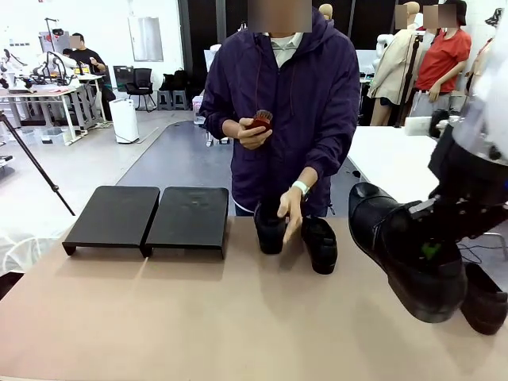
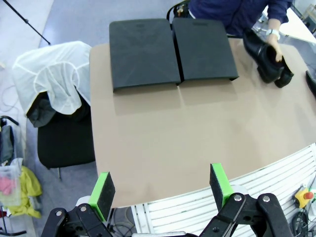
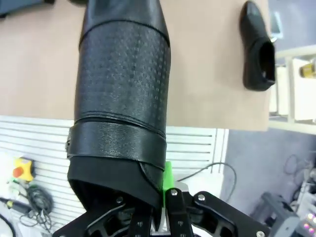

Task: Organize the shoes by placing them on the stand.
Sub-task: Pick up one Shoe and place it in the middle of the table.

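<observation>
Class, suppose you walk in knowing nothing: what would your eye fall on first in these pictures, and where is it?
A glossy black leather loafer hangs in the air at the right, clamped at its collar by the right gripper. Across the table, a person's hand is on two more black loafers at the far middle. The low matte-black two-panel stand lies at the far left, no shoe on it.

Black shoes (image 1: 319, 244) beside low black stand (image 1: 186, 216)
</observation>
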Controlling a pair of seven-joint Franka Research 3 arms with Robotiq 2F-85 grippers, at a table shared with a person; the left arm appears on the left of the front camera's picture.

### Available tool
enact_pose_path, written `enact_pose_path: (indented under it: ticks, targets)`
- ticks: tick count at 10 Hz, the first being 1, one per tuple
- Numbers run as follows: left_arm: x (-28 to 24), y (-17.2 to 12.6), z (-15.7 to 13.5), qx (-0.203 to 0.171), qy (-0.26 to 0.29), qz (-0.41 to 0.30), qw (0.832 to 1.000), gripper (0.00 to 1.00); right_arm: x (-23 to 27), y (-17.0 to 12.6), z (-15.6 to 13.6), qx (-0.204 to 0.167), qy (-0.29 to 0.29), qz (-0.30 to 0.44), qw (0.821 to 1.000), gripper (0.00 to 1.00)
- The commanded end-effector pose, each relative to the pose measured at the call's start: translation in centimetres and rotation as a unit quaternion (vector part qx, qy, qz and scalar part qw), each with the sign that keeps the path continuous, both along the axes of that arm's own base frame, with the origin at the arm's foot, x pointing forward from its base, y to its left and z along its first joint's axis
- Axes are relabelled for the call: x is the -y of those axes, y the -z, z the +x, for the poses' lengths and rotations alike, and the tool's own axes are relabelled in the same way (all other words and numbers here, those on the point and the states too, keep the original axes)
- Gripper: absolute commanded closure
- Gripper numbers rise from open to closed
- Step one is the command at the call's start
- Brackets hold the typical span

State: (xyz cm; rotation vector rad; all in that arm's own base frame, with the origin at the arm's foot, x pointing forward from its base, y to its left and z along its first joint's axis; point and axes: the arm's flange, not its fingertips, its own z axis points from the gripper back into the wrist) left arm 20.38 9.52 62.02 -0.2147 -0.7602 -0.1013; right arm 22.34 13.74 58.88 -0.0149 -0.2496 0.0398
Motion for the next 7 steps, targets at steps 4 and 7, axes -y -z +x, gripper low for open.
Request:
enact_pose_path:
  ticks: [4,7]
  targets:
    - [0.0,0.1,0.0,0.000,-0.002,0.000,1.000,0.00,16.3,1.1,4.1,0.006,0.040,0.015,0.999,1.00]
    - [0.0,0.1,0.0,0.000,-0.002,0.000,1.000,0.00,18.7,3.2,5.0,-0.008,0.067,0.035,0.997,1.00]
